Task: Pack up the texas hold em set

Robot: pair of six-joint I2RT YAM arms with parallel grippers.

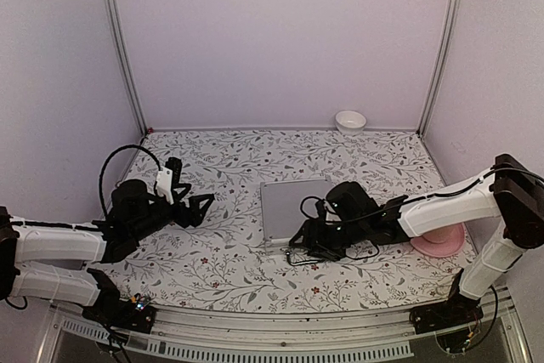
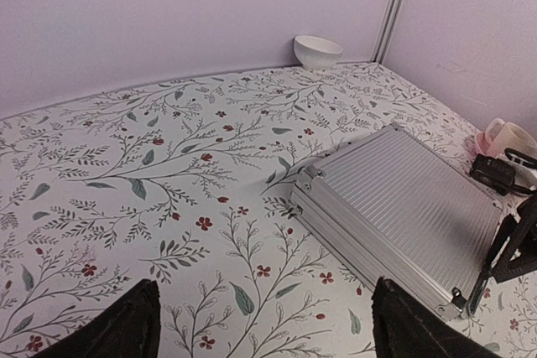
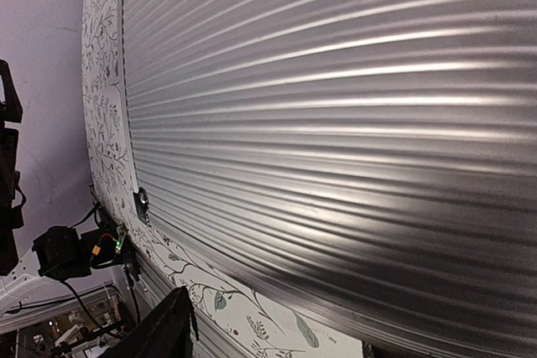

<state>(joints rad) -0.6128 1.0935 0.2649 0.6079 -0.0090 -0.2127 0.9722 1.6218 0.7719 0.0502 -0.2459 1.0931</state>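
Note:
The texas hold em set shows only as a silver ribbed briefcase point(image 1: 293, 206), lying flat with its lid down in the middle of the table. In the left wrist view the briefcase point(image 2: 403, 215) lies ahead to the right. My left gripper point(image 1: 200, 207) hovers left of it, open and empty point(image 2: 264, 324). My right gripper point(image 1: 302, 241) sits low at the case's near edge. Its jaws are apart, and the ribbed lid point(image 3: 336, 123) fills that view above the gripper point(image 3: 268, 345). Nothing is held.
A small white bowl point(image 1: 350, 121) stands at the back wall near the right post. A pink plate point(image 1: 439, 242) lies right of the case, partly under my right arm, with a cream cup point(image 2: 512, 136) on it. Walls close in on three sides.

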